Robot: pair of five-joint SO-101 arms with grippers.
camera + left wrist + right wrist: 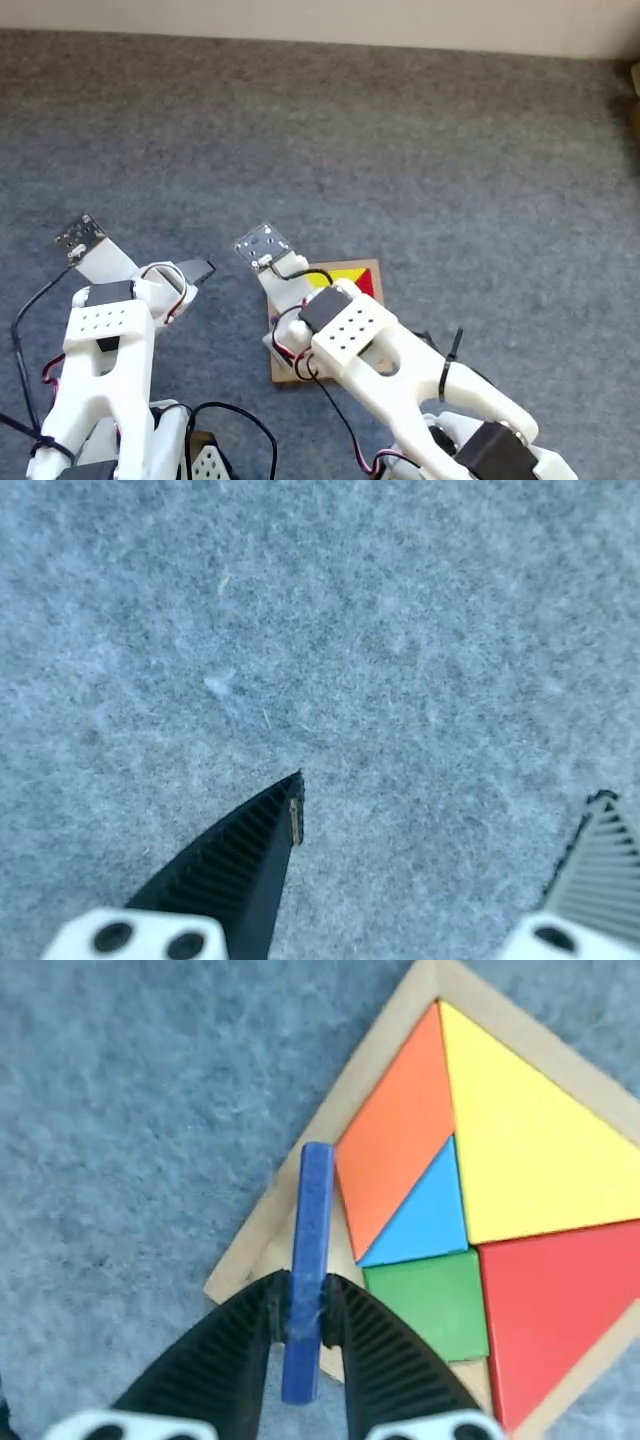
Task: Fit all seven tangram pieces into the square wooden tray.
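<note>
**Five pieces seated, a sixth clamped on edge over the tray's bare corner**

The square wooden tray lies on a grey felt-like surface, under the right arm in the high view. Five pieces lie flat inside it:
- one orange parallelogram along one rim
- one large yellow triangle beside the orange piece
- one small light blue triangle wedged between those two
- one green square touching the light blue triangle
- one large red triangle touching the green square and the yellow triangle

These five meet edge to edge with no gaps visible between them.

One dark blue piece stands on edge, thin side towards the camera. The right gripper is clamped on it, one black finger on each flat face. The piece hangs over a strip of bare tray floor, bounded by the rim, the orange parallelogram's short edge and the green square. Whether its far end touches the wood cannot be told.

The left gripper is spread wide with nothing between its fingers, above bare grey felt. In the high view the left arm sits to the left of the tray, apart from it.

Open grey surface runs wide beyond the tray's far side and to its right. A pale strip borders the far edge of the surface.
</note>
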